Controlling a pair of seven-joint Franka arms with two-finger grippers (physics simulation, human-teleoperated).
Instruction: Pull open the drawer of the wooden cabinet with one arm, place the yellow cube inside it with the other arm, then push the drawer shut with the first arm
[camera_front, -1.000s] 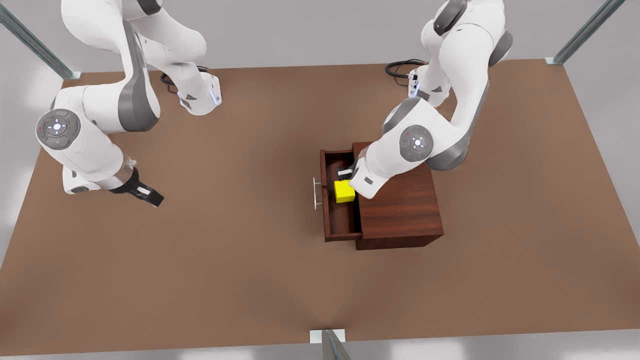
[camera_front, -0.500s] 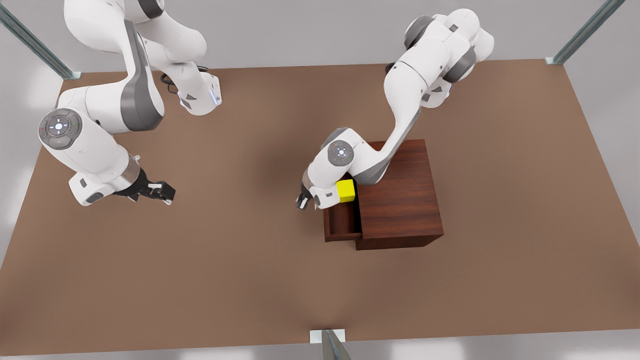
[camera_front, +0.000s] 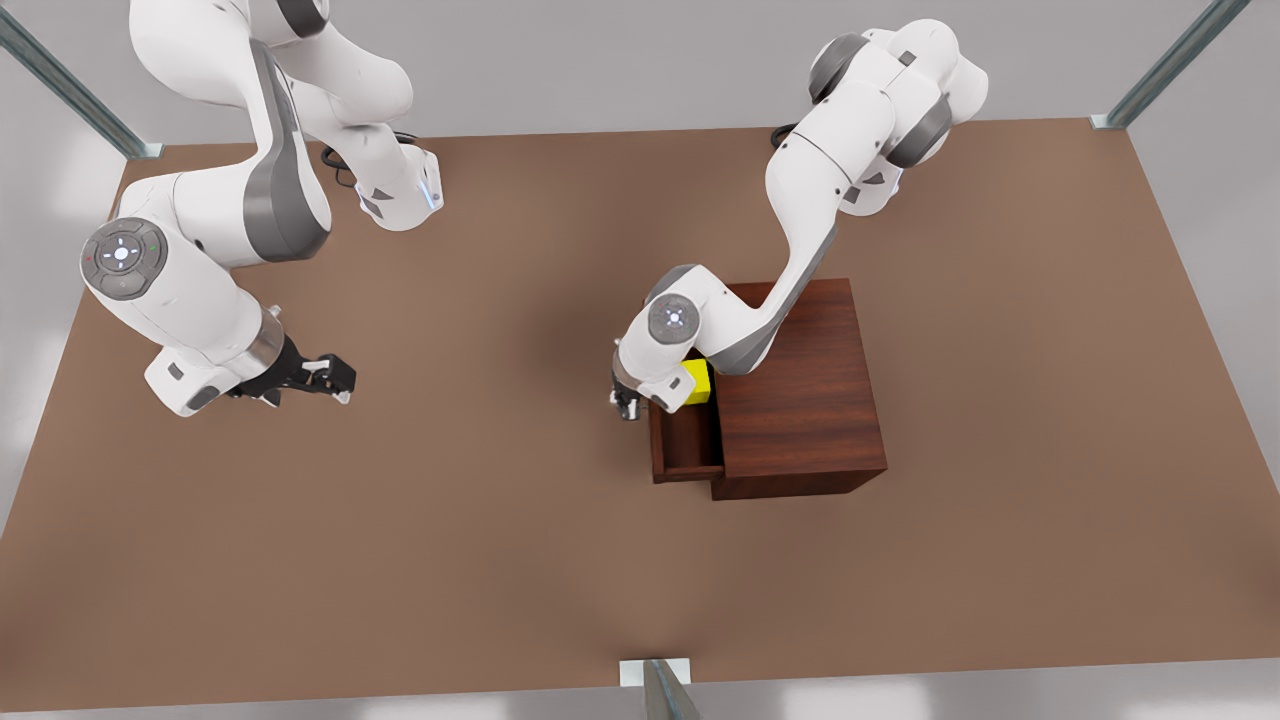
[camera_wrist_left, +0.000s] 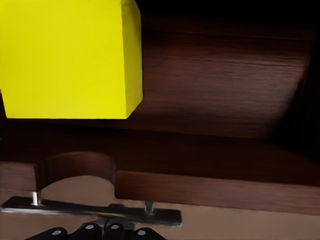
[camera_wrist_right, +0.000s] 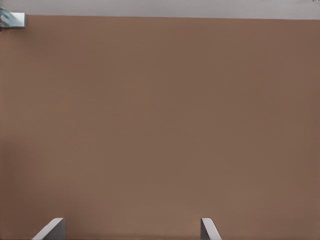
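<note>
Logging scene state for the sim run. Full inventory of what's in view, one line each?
wooden cabinet: 1, dark reddish-brown, on the table, toward the front view's right of centre.
drawer: 1, dark red-brown, pulled partly out of the cabinet toward the front view's left.
handle: 1, silver bar, on the drawer front.
yellow cube: 1, bright yellow, inside the open drawer.
table: 1, brown, under everything.
cables: dark, at both arm bases.
left gripper: 1, at the drawer handle.
right gripper: 1, fingers open, waiting over bare table at the front view's left.
</note>
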